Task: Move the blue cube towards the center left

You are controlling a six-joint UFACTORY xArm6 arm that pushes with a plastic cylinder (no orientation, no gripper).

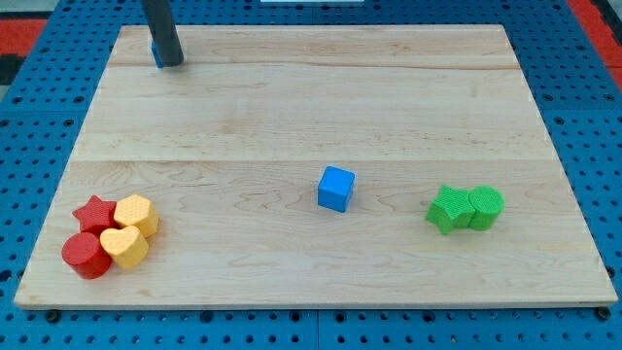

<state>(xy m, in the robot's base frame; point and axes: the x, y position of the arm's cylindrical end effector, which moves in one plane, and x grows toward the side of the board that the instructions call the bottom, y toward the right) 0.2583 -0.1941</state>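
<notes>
The blue cube [336, 189] sits on the wooden board [311, 107], a little right of the middle and toward the view's bottom. My tip [169, 62] is at the board's top left corner, far up and to the left of the cube. A small blue block [155, 54] shows just at the tip's left side, mostly hidden by the rod; its shape cannot be made out.
At the bottom left a red star [95, 212], a yellow hexagon [137, 214], a red cylinder [86, 255] and a yellow heart [124, 247] are bunched together. At the right a green star [448, 210] touches a green cylinder [486, 207].
</notes>
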